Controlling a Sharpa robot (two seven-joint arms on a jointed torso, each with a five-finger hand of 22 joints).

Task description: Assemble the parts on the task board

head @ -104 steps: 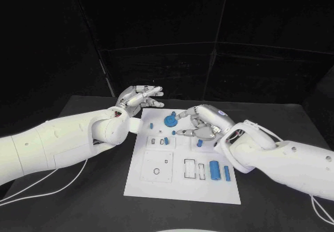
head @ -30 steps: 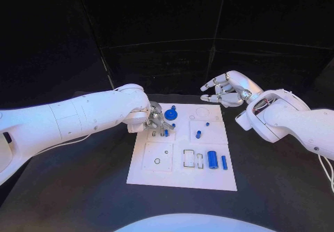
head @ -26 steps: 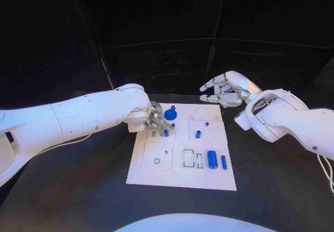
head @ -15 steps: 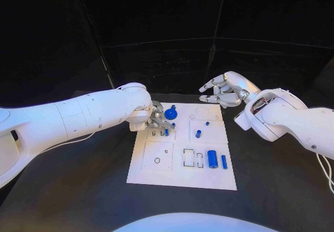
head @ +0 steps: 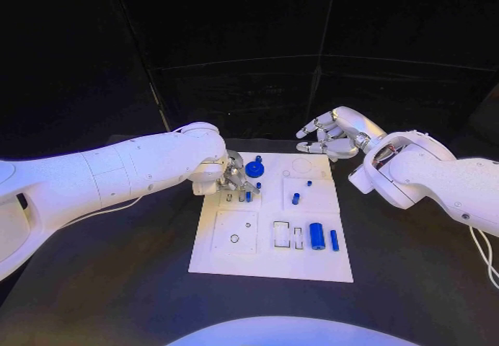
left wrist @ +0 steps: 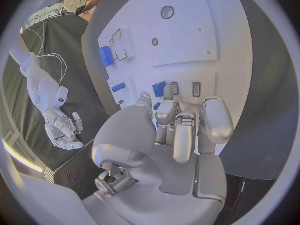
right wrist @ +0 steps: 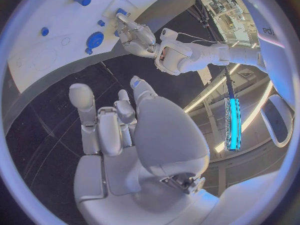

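The left hand (head: 231,182) and its bulky white forearm crowd the upper left of the task board (head: 272,263), leaving the slots there in view and standing just beside the round blue part (head: 254,170). The right hand (head: 331,137) hangs above the board's upper right corner (fingers apart, holding nothing), so the board's middle is reachable. Its lower half lies open, apart from two blue cylinders (head: 321,237) at centre right.

Black table (head: 125,288) before dark panelled walls (head: 249,72).
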